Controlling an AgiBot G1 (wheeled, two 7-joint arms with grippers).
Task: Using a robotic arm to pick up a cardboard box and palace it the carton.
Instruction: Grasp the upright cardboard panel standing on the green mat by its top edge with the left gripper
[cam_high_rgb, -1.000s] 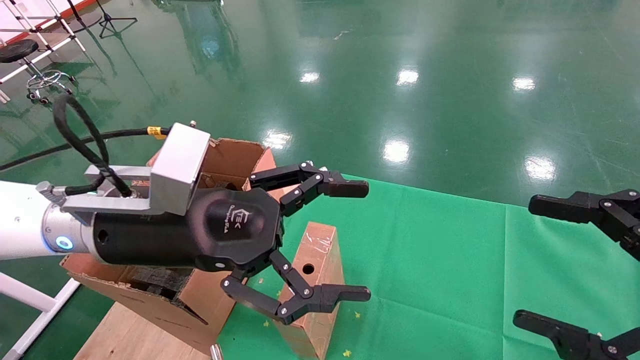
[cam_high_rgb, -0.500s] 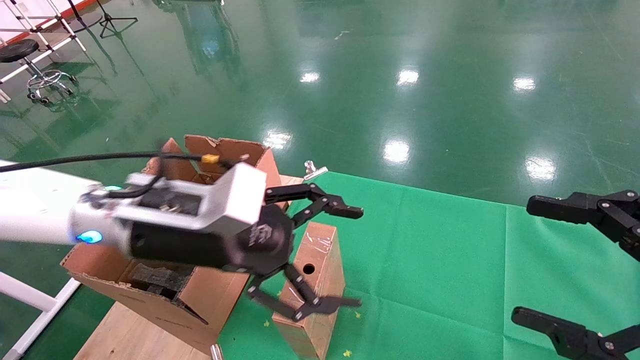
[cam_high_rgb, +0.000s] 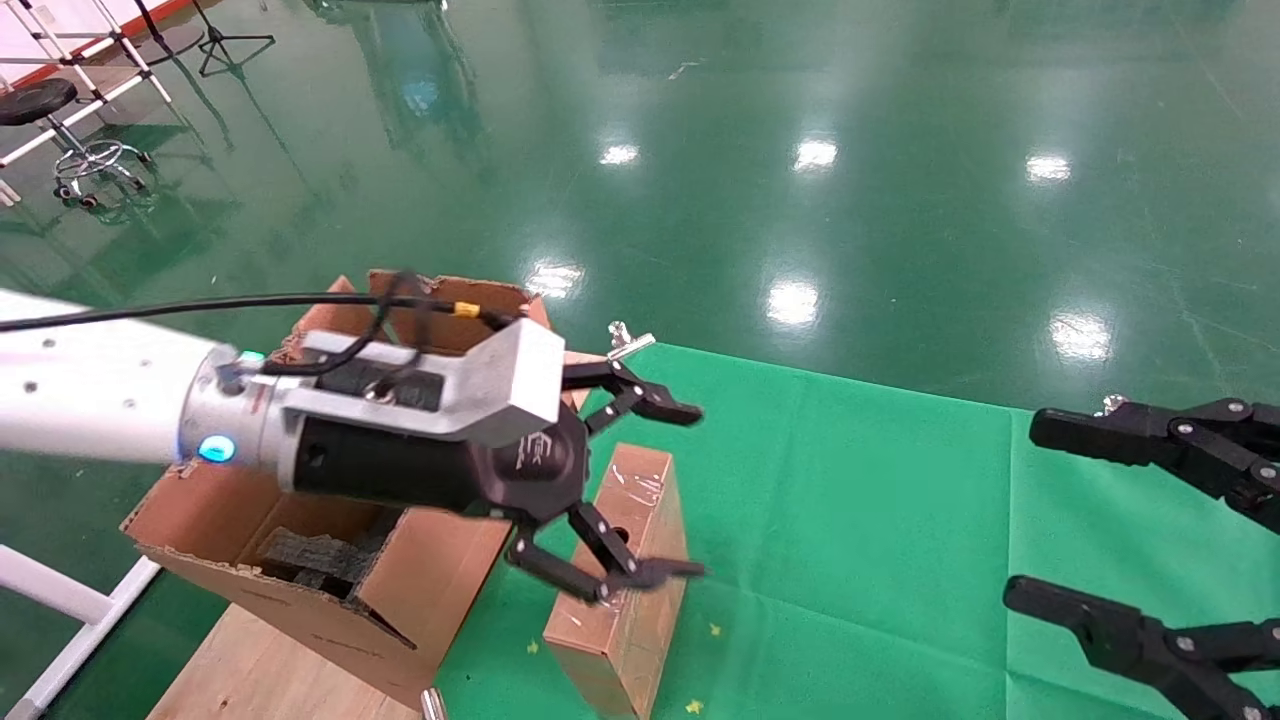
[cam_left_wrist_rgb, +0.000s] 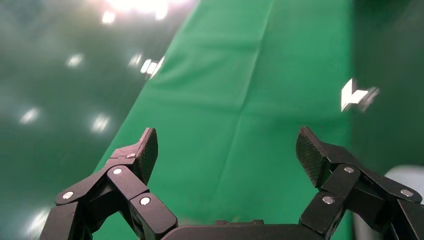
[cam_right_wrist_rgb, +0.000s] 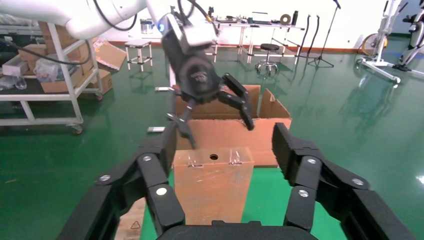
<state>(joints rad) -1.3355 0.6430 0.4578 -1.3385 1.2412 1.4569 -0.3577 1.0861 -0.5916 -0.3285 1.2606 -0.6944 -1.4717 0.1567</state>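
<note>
The cardboard box (cam_high_rgb: 650, 500), slim, brown and taped, with a round hole in its upper face, stands on the green cloth beside the carton (cam_high_rgb: 440, 580). The carton is large, with ragged flaps and black foam inside. My left gripper (cam_high_rgb: 683, 490), on the white robotic arm, hovers open just above the box's top. The left wrist view shows those open fingers (cam_left_wrist_rgb: 225, 140) over bare green cloth. My right gripper (cam_high_rgb: 1030, 510) hangs open at the right, apart from the box. From there it faces the box (cam_right_wrist_rgb: 212, 185), the carton (cam_right_wrist_rgb: 260, 135) and the left gripper (cam_right_wrist_rgb: 218, 132).
Green cloth (cam_high_rgb: 850, 500) covers the table, with a wooden board (cam_high_rgb: 250, 670) under the carton. A metal clip (cam_high_rgb: 625, 340) holds the cloth's far edge. A stool (cam_high_rgb: 40, 100) stands on the glossy floor far left. A shelf cart (cam_right_wrist_rgb: 50, 75) stands to the left of the carton.
My left gripper has turned a little and dropped closer to the box's top. The right gripper has drifted slightly left.
</note>
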